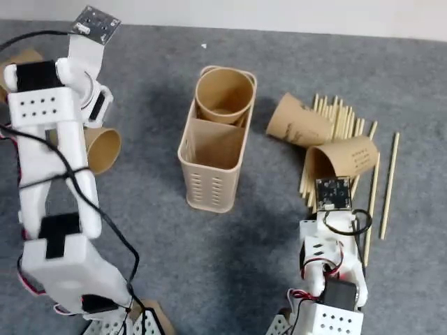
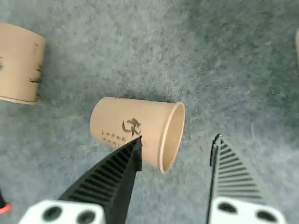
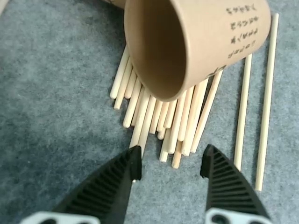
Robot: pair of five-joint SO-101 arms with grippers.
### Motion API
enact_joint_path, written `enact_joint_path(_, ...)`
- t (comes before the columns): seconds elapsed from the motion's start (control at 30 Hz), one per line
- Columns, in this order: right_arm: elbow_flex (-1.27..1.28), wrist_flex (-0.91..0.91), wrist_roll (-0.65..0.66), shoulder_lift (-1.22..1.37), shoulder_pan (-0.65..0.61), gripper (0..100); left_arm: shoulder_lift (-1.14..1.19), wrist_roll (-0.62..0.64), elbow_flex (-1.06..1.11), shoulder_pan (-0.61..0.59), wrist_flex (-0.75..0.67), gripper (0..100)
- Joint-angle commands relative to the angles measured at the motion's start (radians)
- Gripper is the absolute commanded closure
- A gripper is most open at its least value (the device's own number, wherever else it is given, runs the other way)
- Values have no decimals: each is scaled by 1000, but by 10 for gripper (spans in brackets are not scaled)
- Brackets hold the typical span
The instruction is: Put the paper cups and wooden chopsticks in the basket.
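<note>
While the right gripper (image 3: 170, 161) hangs with jaws apart, the chopsticks (image 3: 154, 112) lie just beyond its tips, long axis near to far. A paper cup (image 3: 196, 42) lies across them, mouth turned left. Farther left, the left gripper (image 2: 177, 149), jaws apart, is over a second cup (image 2: 135, 130), mouth turned right, half hidden under the arm (image 1: 52, 153).

Grey carpet (image 1: 230, 265), pale strip (image 1: 279, 14) beyond

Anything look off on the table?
Nothing damaged, but it's messy: two cups lie on their sides by the left arm, two cups lie tipped on the chopstick pile, and two chopsticks lie apart from it. Basket stands upright.
</note>
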Motion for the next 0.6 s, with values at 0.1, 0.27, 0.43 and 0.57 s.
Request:
enact_joint_path(0.1, 70, -15, 12, -10, -10, 779, 117, -66, -1, -50, -64, 755)
enact_joint_path(0.27, 70, -15, 12, -10, -10, 779, 130, -87, 1, -96, -95, 755)
enact_joint_path(0.43, 70, -15, 12, -10, -10, 779, 134, -127, 7, -133, -95, 755)
enact_joint_path(0.57, 70, -15, 12, -10, -10, 779, 208, -127, 7, -147, -95, 755)
